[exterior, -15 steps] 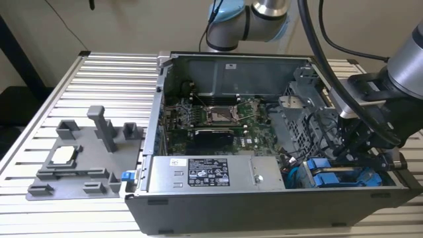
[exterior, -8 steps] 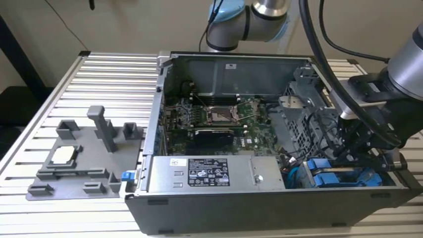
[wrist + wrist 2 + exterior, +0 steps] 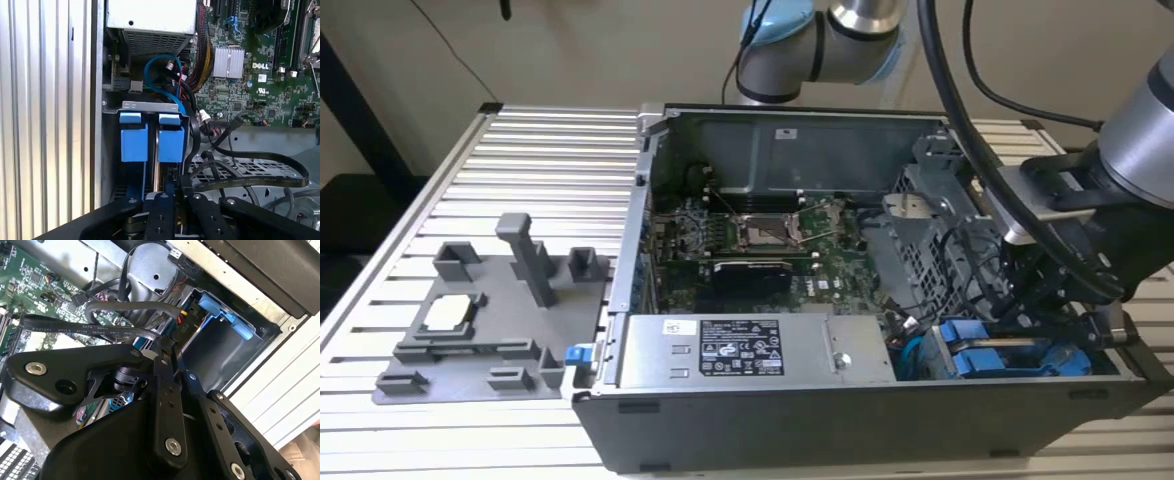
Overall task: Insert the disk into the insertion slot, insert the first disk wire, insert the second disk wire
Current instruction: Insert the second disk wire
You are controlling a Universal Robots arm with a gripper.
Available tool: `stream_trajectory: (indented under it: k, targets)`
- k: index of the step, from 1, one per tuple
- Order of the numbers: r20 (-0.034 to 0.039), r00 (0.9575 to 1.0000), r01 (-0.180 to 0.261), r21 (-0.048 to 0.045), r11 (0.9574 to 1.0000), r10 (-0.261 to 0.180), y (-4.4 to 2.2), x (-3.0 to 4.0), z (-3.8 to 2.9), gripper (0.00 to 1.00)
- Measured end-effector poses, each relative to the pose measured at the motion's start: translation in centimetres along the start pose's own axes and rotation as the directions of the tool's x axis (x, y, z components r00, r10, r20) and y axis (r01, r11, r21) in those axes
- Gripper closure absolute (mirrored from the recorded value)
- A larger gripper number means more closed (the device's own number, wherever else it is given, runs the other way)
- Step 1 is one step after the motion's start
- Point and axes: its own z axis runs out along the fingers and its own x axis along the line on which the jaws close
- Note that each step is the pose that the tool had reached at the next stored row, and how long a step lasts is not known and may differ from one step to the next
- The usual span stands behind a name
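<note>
Disk-seating step judged done: disk [image 3: 134, 145], by its blue carrier, sitting down in the insertion slot [image 3: 150, 106] at the corner of the computer case [image 3: 854, 420], on the exterior view's right, with the case resting on the slatted worktop [image 3: 520, 160]. Now at a wire step, though which of the two wires cannot be told. Claw [image 3: 167, 347] lowered just beside the blue tabs, fingers pinched closed on the end of a flat black disk wire [image 3: 75, 330] that loops away over the motherboard [image 3: 250, 75]. Plug and disk port hidden behind the fingers. Calls, in all likelihood, for squaring the plug to the port, then a short, straight, gentle push, keeping the neighbouring cables clear.
</note>
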Motion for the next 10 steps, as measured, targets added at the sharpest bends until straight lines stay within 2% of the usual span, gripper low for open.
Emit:
stream_trajectory:
  k: [3, 4, 5, 8, 9, 10]
  targets:
    - [0.0007, 1.0000, 0.000, -0.0006, 1.0000, 0.000, 0.00, 0.00, 0.04, 0.83]
    - [0.0009, 1.0000, 0.000, -0.0007, 1.0000, 0.000, 0.00, 0.00, 0.05, 0.77]
    - [0.0010, 1.0000, 0.000, -0.0009, 1.0000, 0.000, 0.00, 0.00, 0.05, 0.77]
    - [0.0008, 1.0000, 0.000, -0.0021, 1.0000, 0.000, 0.00, 0.00, 0.04, 0.58]
    - [0.0007, 1.0000, 0.000, -0.0028, 1.0000, 0.000, 0.00, 0.00, 0.02, 0.58]
    - [0.0008, 1.0000, -0.001, -0.0035, 1.0000, 0.001, 0.00, 0.00, 0.01, 0.52]
